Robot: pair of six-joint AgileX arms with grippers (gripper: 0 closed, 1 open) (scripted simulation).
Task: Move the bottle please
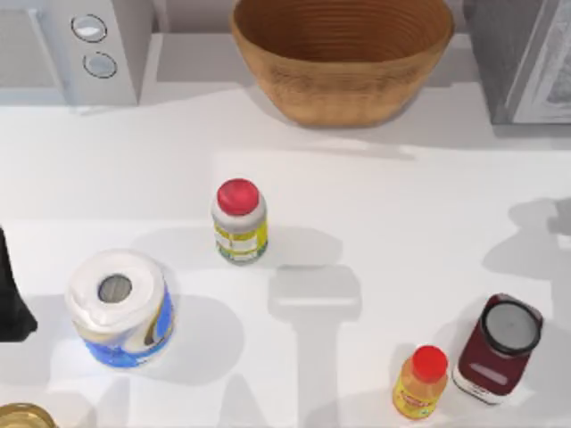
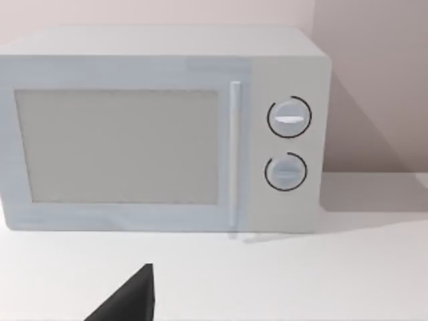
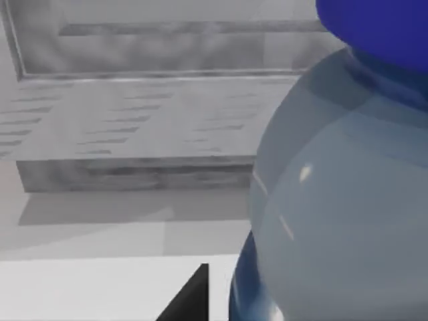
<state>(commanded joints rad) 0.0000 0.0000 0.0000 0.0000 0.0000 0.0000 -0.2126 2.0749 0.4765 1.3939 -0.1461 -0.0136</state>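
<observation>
Right wrist view: bottle [image 3: 334,200] close up, blue cap [image 3: 381,27]; fingers' state unclear. Left arm [image 1: 13,299] parked table's left.

- Microwave [image 1: 76,49] at the bench's [image 1: 401,205] back left, basket [image 1: 342,53] at back centre.
- Jar [image 1: 239,221] mid-bench, paper roll [image 1: 119,308] to its front left.
- Small bottle [image 1: 420,382] front right, just left of a canister [image 1: 497,348].

The clear-bluish plastic bottle [image 3: 341,200] with its blue screw cap looms close before the right wrist camera, a grey appliance behind it.
</observation>
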